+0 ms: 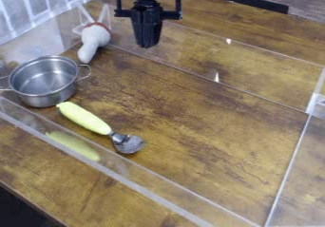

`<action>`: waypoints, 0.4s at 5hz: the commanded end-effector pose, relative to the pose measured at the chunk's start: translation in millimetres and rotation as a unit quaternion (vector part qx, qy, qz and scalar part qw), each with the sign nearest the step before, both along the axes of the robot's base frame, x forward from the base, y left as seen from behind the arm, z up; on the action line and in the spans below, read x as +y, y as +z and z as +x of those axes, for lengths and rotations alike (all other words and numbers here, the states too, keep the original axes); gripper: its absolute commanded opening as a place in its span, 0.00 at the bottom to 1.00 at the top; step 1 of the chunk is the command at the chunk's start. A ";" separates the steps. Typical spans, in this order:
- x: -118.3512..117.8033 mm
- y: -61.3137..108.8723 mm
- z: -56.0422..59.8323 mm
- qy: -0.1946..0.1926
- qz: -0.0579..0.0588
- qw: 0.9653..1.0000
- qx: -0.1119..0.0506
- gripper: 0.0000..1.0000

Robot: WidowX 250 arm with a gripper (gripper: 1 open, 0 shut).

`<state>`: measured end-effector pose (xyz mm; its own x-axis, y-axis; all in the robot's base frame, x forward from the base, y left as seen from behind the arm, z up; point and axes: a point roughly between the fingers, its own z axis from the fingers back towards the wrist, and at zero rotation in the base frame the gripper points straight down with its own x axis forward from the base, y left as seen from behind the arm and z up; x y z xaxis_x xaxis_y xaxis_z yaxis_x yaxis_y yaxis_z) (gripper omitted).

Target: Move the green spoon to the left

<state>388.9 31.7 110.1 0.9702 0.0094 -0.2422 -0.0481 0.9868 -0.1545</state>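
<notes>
The setting is a lab-style robot test bench dressed as a kitchen. A clear barrier [191, 207] edges the wooden table [216, 117] well below the claw [148, 41]. A pot [45, 77] sits lower left of it, against tiled wall [32, 8].

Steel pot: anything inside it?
The steel pot looks empty: only its shiny inner wall and bottom show. The near inner wall is hidden by the rim, so that strip can't be checked. The green spoon lies on the table beside it, not inside.

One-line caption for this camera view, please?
Closed claw hovers above the table's far side; green spoon lies beside steel pot.
</notes>
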 end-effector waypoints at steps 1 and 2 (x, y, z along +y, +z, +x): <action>13.3 13.1 -3.5 0.006 0.007 1.000 -0.023 0.00; 14.8 5.4 -8.8 0.002 0.007 1.000 -0.019 0.00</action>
